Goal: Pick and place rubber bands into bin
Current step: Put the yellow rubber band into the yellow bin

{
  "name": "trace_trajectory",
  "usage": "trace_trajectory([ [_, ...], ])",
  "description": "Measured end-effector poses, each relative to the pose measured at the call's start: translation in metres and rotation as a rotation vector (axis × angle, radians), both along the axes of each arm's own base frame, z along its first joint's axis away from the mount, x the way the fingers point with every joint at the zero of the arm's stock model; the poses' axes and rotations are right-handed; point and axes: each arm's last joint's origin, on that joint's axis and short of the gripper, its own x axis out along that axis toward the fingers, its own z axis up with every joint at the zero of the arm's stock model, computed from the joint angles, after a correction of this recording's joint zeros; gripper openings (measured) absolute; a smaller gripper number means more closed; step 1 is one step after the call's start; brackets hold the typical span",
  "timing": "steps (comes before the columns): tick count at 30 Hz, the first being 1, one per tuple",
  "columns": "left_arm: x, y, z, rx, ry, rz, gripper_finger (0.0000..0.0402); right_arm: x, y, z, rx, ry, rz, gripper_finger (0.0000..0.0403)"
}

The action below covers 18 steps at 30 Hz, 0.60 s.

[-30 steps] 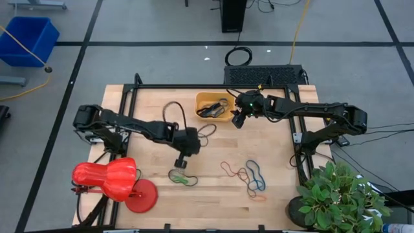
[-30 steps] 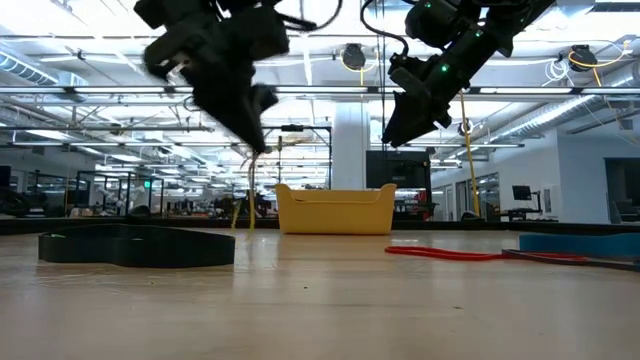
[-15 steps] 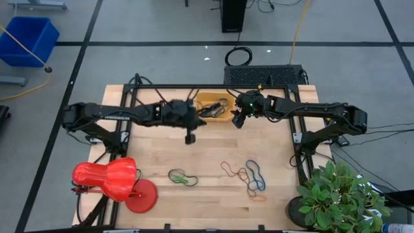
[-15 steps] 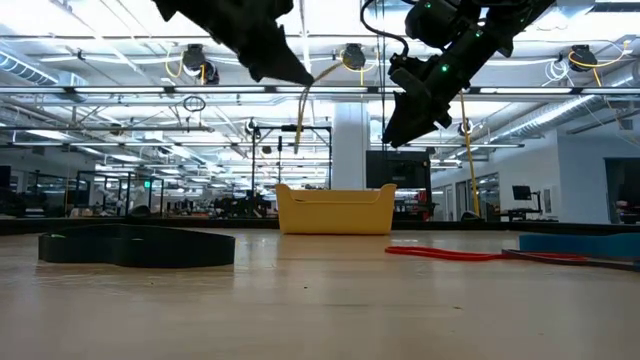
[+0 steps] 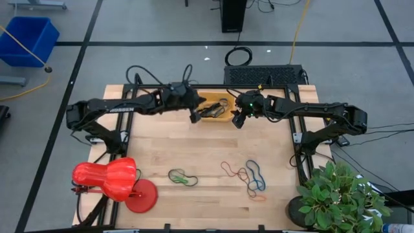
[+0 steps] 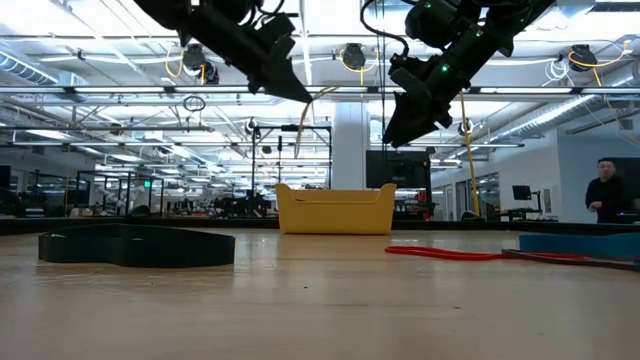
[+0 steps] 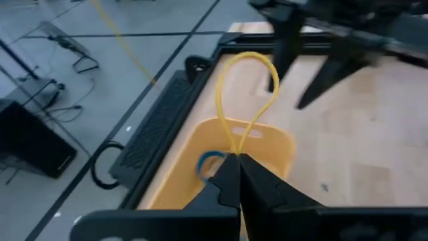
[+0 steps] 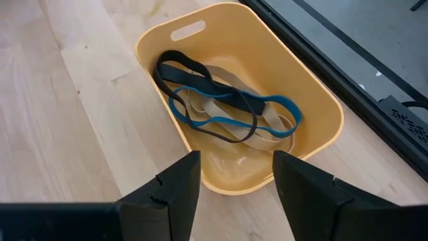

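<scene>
Rubber bands [image 5: 244, 175] loose on table [image 5: 155, 149] near front edge. Left gripper [image 7: 235, 175] above bin [image 8: 314, 100], jaws pinched on yellow band [image 7: 245, 94]. Right gripper [image 8: 231, 181] beside bin, jaws spread, seemingly empty.

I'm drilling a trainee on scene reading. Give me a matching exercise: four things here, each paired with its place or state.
Things:
1. yellow rubber band
2. blue rubber band
3. red rubber band
4. right gripper

Places or states:
A. lying on the table
B. open, above the bin
C. pinched in the left gripper
D. lying inside the bin

Pairs: 1-C, 2-D, 3-A, 4-B
</scene>
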Motion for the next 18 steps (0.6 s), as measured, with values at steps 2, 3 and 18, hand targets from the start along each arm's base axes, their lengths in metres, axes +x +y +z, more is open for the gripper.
trace_trajectory([
  [2, -0.003, 0.008, 0.001, 0.003, -0.006, 0.025, 0.0001, 0.000, 0.000, 0.000, 0.011, -0.007, -0.011, 0.0180],
  [3, -0.004, 0.012, 0.001, 0.003, -0.006, 0.037, 0.0001, 0.000, 0.000, 0.000, 0.015, -0.009, -0.016, 0.0180],
  [18, 0.030, 0.040, -0.078, -0.117, 0.120, 0.025, 0.0002, -0.003, 0.001, -0.003, 0.071, 0.015, -0.058, 0.0180],
])
